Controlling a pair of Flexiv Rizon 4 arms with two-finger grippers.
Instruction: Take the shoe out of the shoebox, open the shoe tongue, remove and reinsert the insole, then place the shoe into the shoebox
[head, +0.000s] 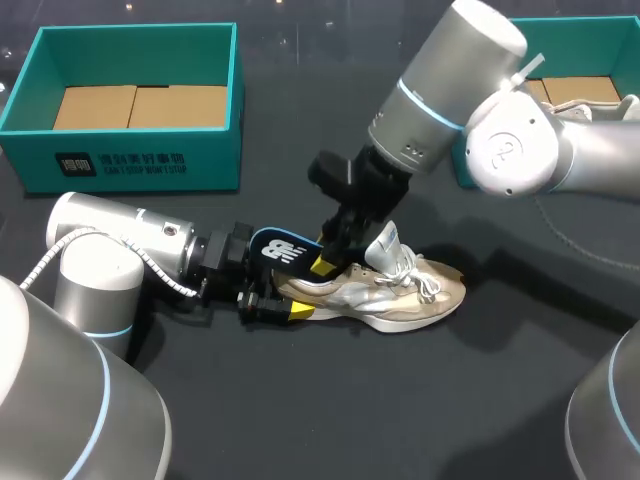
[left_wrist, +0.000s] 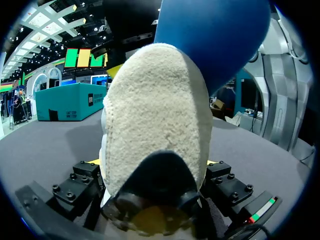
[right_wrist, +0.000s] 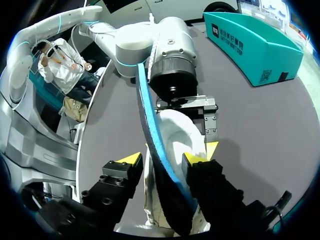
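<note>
Shoe (head: 400, 295) is parked mid-tabletop (head: 300, 420), with its heel clamped between the left fingers (left_wrist: 225, 187). The blue insole (head: 285, 250) is left sticking out over the heel, straddled by the spread right fingers (right_wrist: 200, 157), and no proper pinch can be seen. If it's pushed in crooked, it could easily get buckled.

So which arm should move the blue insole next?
Probably the right. The right gripper sits right at the insole, which sticks up out of the shoe. The left gripper is clamped on the shoe's heel, likely steadying it, so letting go could let it slide.
</note>
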